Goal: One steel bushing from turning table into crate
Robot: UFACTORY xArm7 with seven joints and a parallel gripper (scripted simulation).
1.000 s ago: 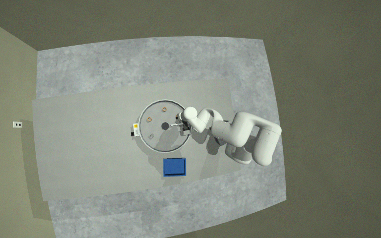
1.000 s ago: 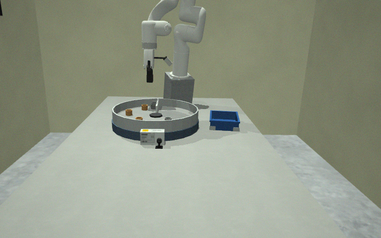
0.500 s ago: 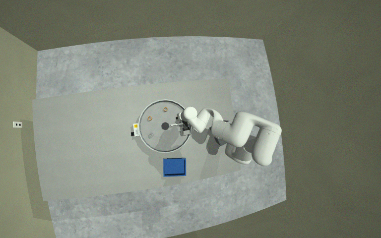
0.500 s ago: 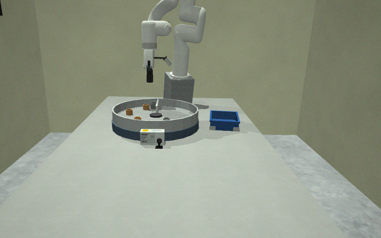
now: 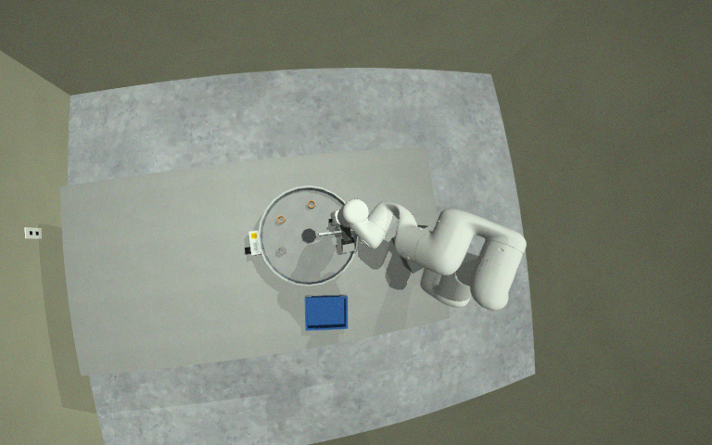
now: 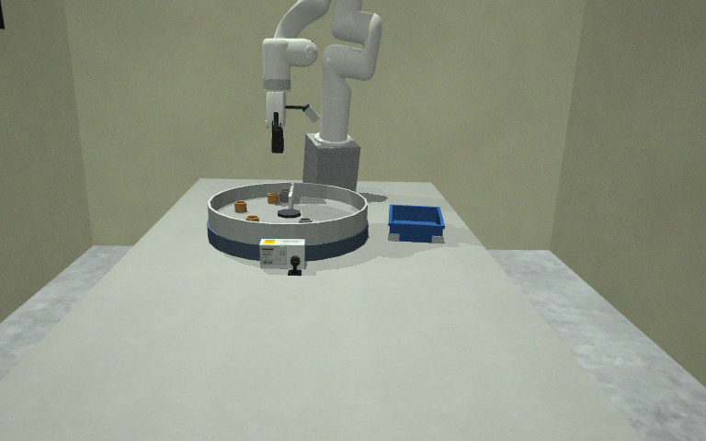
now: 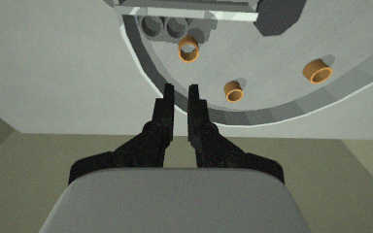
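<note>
The white seven-joint arm (image 6: 333, 77) is hanging its black two-finger gripper (image 7: 181, 92) high above the far edge of the round grey turning table with a raised rim (image 6: 218, 213); the fingers are standing nearly closed with a narrow gap showing between them, and they are gripping nothing. Two grey steel bushings (image 7: 165, 26) are lying side by side against a grey bar near the rim, as seen from the wrist view. Three orange bushings (image 7: 188, 49) are sitting apart on the disc. A further grey steel bushing (image 6: 304, 220) is resting near the front rim. The blue rectangular crate (image 6: 416, 222) is sitting on the long grey table top (image 6: 338, 337), just beside the turning table toward the right edge.
</note>
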